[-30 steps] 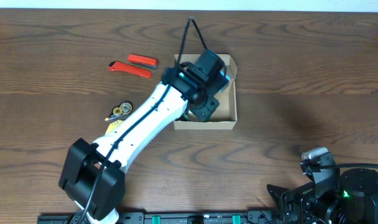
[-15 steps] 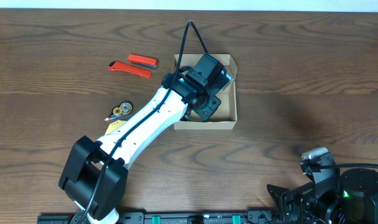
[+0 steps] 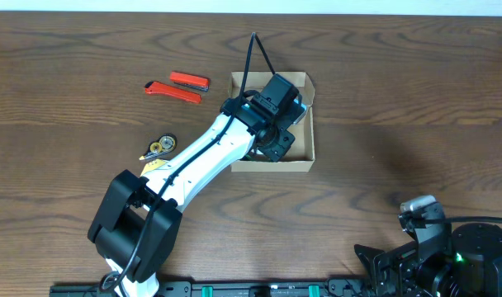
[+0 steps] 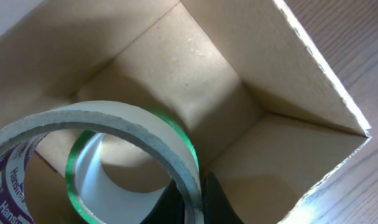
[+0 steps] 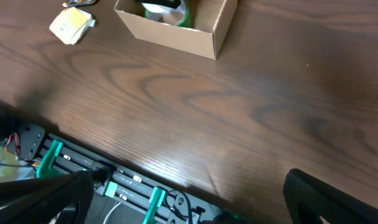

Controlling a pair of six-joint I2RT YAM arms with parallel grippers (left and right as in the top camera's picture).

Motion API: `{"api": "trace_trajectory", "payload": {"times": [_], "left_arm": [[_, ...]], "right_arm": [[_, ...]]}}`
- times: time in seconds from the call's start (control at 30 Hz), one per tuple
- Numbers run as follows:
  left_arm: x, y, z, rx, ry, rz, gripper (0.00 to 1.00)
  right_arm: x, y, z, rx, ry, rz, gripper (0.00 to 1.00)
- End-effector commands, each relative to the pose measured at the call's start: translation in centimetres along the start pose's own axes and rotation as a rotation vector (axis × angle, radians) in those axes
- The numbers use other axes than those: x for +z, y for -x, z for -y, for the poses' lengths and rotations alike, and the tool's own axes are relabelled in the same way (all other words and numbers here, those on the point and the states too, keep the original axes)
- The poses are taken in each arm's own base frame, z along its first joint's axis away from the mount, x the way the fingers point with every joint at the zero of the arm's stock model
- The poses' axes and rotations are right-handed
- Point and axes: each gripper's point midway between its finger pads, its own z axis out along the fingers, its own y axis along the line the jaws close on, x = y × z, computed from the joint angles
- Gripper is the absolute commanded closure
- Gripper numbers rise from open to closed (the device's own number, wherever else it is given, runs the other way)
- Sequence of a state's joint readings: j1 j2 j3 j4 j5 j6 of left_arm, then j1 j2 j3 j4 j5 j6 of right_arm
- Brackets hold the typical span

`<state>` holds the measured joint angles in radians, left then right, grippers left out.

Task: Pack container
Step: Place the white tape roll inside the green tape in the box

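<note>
The container (image 3: 311,136), a tan cardboard box, stands open at the table's back middle. My left gripper (image 3: 276,144) reaches down inside it. In the left wrist view the fingers (image 4: 189,202) are shut on the wall of a whitish tape roll (image 4: 124,134) with purple print inside its core, held just above the box floor (image 4: 195,68). The right wrist view shows the container (image 5: 176,34) from the side with a green-edged tape roll (image 5: 170,12) in it. My right gripper (image 5: 189,196) is open and empty, parked at the front right (image 3: 383,262), far from the container.
A red stapler and a red-orange cutter (image 3: 189,81) (image 3: 172,91) lie left of the container. A small tape roll (image 3: 161,146) and a yellowish pad (image 3: 152,165) lie beside the left arm; the pad also shows in the right wrist view (image 5: 72,25). A rail with green clamps (image 5: 102,180) runs along the table's front edge.
The left arm has swung slightly, and its gripper has shifted a little to the right inside the container, still holding the tape roll. The right arm has not moved.
</note>
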<state>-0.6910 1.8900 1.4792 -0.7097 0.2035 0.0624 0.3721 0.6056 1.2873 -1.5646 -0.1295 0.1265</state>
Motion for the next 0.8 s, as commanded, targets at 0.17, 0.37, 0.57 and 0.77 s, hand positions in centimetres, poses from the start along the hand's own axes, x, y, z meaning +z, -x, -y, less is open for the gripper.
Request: {"api": "trace_trajectory", "payload": {"times": [0.17, 0.37, 0.57, 0.77], "left_arm": [[0.4, -1.3, 0.7, -0.024, -0.030, -0.047, 0.94], [0.4, -1.5, 0.6, -0.024, -0.026, -0.055, 0.93], [0.3, -1.8, 0.6, -0.024, -0.027, -0.066, 0.77], [0.3, -1.8, 0.7, -0.016, -0.028, -0.065, 0.63]], "right_arm": [[-0.1, 0.0, 0.0, 0.002, -0.002, 0.004, 0.01], [-0.1, 0.0, 0.0, 0.002, -0.003, 0.004, 0.01], [-0.1, 0.0, 0.0, 0.002, -0.002, 0.004, 0.01], [-0.1, 0.0, 0.0, 0.002, -0.002, 0.004, 0.01]]}}
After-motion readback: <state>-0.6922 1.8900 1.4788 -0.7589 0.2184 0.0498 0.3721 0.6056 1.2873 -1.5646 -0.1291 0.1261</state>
